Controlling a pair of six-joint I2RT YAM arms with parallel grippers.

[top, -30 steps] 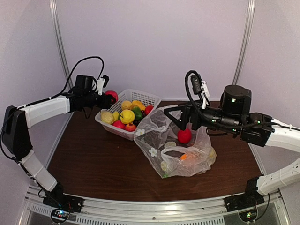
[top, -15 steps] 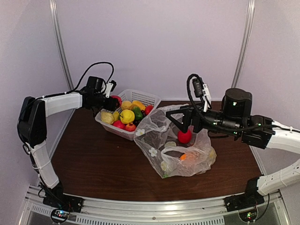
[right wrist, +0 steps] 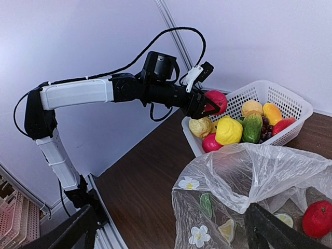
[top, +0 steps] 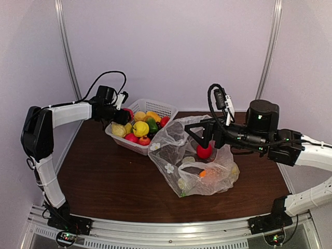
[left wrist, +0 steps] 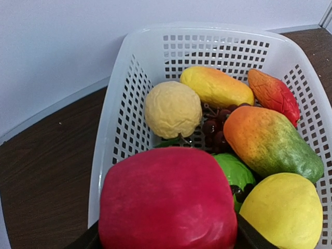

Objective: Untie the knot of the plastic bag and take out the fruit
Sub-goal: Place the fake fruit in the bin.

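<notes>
My left gripper (top: 123, 115) (left wrist: 167, 243) is opening around a red fruit (left wrist: 167, 199) (right wrist: 217, 101) over the near-left end of the white basket (left wrist: 207, 31). The clear plastic bag (top: 176, 150) (right wrist: 249, 176), printed with flowers and lime slices, lies slumped on the table with its top loose. Inside it I see a second red fruit (top: 204, 151) (right wrist: 317, 218) and an orange one (top: 205, 174). My right gripper (top: 199, 136) (right wrist: 171, 233) hangs open just above the bag, holding nothing. The knot does not show in any view.
The white lattice basket (top: 161, 107) at the back left holds several toy fruits, among them a yellow one (top: 140, 128) and a green one (top: 152, 125). Brown tabletop (top: 104, 181) lies in front of the basket and bag. Frame posts stand at both back corners.
My left gripper has carried the red fruit right and down to the basket's end. My right gripper has dipped slightly toward the bag, still open.
</notes>
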